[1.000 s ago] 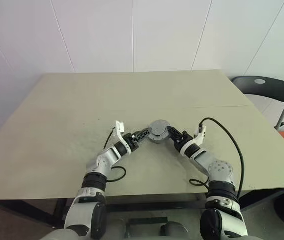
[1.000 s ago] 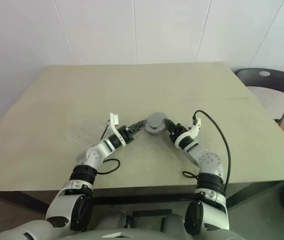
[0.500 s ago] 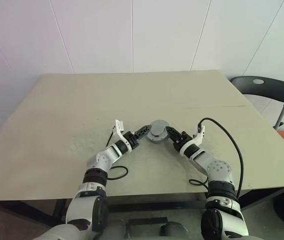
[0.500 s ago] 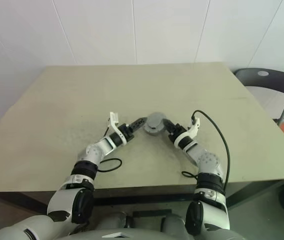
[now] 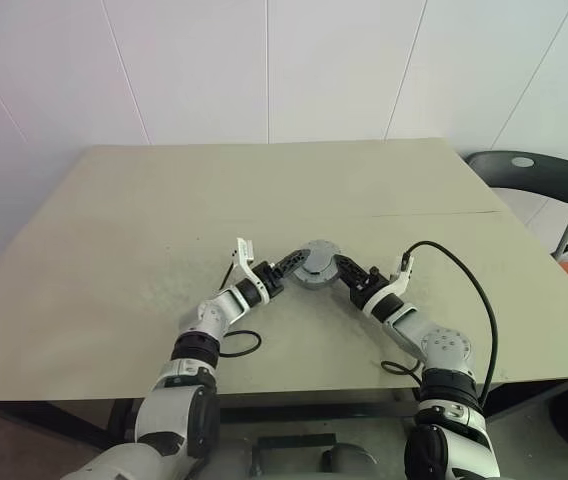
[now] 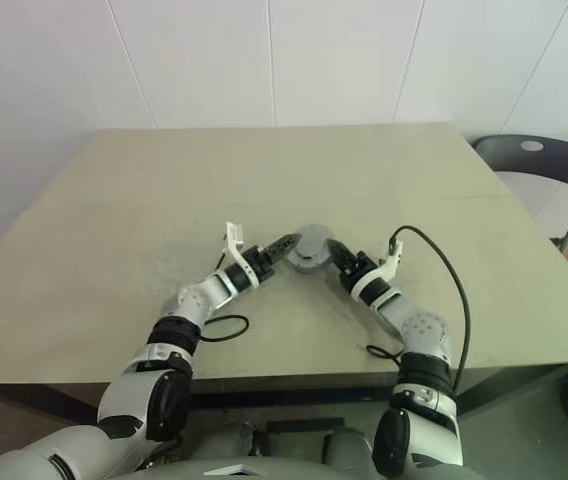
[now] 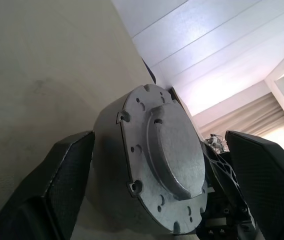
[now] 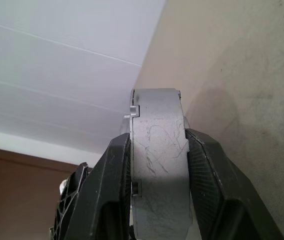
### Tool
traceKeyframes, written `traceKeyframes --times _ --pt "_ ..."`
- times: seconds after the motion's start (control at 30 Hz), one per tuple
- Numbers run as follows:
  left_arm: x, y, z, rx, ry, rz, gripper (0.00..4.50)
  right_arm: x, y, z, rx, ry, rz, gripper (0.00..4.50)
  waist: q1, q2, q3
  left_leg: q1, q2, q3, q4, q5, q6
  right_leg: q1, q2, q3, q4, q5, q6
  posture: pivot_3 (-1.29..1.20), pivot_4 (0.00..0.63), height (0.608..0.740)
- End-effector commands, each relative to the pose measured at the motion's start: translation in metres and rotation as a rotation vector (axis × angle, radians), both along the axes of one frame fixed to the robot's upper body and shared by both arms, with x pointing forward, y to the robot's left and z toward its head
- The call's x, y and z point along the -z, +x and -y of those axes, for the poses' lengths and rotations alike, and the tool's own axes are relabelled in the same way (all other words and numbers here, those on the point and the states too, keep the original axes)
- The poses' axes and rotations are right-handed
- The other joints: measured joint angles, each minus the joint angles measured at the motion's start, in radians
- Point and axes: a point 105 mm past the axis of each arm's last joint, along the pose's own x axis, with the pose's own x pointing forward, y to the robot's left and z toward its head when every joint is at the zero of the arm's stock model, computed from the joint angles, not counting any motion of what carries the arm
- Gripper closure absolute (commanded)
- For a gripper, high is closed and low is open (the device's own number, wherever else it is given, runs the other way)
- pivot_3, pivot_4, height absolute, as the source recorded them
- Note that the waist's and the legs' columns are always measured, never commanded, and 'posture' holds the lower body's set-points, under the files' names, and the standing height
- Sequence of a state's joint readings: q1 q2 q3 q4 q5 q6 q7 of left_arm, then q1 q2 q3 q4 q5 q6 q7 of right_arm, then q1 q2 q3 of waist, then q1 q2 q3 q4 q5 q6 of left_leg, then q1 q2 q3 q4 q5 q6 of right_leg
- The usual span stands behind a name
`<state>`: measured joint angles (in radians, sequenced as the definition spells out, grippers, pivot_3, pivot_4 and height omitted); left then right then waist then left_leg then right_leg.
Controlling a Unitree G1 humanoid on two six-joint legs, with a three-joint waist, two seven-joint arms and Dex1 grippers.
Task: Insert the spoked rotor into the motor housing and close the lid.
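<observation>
Both forearms reach level over the table [image 5: 114, 250] and angle inward to meet at the motor housing [image 5: 316, 263] near its middle. The right gripper [image 8: 157, 150] clamps the housing's rim; the left gripper [image 7: 157, 165] has its jaws wide around it.

Head cameras look down over the table [image 5: 114, 250]; both wrist cameras sit close, sharing the motor housing [image 7: 152, 160]
</observation>
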<state>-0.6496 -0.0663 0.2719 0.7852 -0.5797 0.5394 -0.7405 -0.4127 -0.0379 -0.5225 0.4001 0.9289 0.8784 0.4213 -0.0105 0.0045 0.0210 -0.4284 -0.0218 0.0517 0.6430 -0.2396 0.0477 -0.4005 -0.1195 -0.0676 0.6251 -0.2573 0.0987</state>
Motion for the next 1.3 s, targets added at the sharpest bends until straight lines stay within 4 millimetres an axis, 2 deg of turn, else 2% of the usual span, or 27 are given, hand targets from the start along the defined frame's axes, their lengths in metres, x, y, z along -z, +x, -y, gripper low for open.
traceKeyframes --times 0.03,0.37,0.57,0.67,0.83,1.13,1.3 --pt "-0.004 -0.007 0.018 0.076 -0.06 -0.021 0.04 -0.023 0.0 -0.018 -0.062 0.104 0.082 3.29 0.0 0.0 0.0 0.0 0.0 0.0 0.0 0.0 0.0 0.0 0.0 0.0 0.0 0.0 0.0 0.0 0.0 0.74" --pt "-0.002 -0.011 0.023 0.108 -0.117 -0.081 0.04 -0.05 -0.001 -0.019 -0.085 0.244 0.175 3.29 0.007 0.001 0.0 -0.011 -0.001 0.0 0.0 0.0 0.0 -0.007 -0.001 0.0 0.0 0.0 0.0 0.0 0.0 0.74" --pt "-0.003 -0.008 0.021 0.083 -0.148 -0.096 0.04 -0.051 -0.002 -0.022 -0.099 0.243 0.174 3.29 0.014 0.001 0.0 -0.013 -0.003 0.0 0.002 0.0 0.001 -0.009 -0.002 0.0 0.0 0.0 0.0 0.0 0.0 0.74" --pt "-0.004 -0.002 0.015 0.032 -0.188 -0.115 0.67 -0.049 -0.002 -0.024 -0.103 0.237 0.168 3.29 0.018 0.001 0.0 -0.013 -0.003 0.0 0.002 0.0 0.001 -0.009 -0.002 0.0 0.001 0.0 0.0 0.0 0.0 0.74" --pt "-0.014 0.002 0.012 0.016 -0.243 -0.091 2.1 -0.046 -0.001 -0.025 -0.105 0.224 0.157 3.29 0.017 0.001 0.001 -0.014 -0.003 0.0 0.002 0.0 0.001 -0.01 -0.002 0.0 0.002 0.0 0.0 0.0 0.0 0.74" --pt "-0.014 0.004 0.01 -0.008 -0.247 -0.089 2.2 -0.041 0.003 -0.022 -0.066 0.196 0.141 3.29 0.017 0.001 0.001 -0.014 -0.003 0.0 0.003 0.0 0.001 -0.01 -0.002 0.0 0.003 0.0 0.0 0.0 0.0 0.74" --pt "-0.019 0.012 0.004 -0.071 -0.289 -0.085 2.2 -0.03 0.016 -0.009 0.036 0.159 0.082 3.29 0.012 0.001 0.001 -0.013 -0.002 0.0 0.003 0.0 0.001 -0.01 -0.002 0.0 0.004 0.0 0.0 0.0 0.0 0.74"
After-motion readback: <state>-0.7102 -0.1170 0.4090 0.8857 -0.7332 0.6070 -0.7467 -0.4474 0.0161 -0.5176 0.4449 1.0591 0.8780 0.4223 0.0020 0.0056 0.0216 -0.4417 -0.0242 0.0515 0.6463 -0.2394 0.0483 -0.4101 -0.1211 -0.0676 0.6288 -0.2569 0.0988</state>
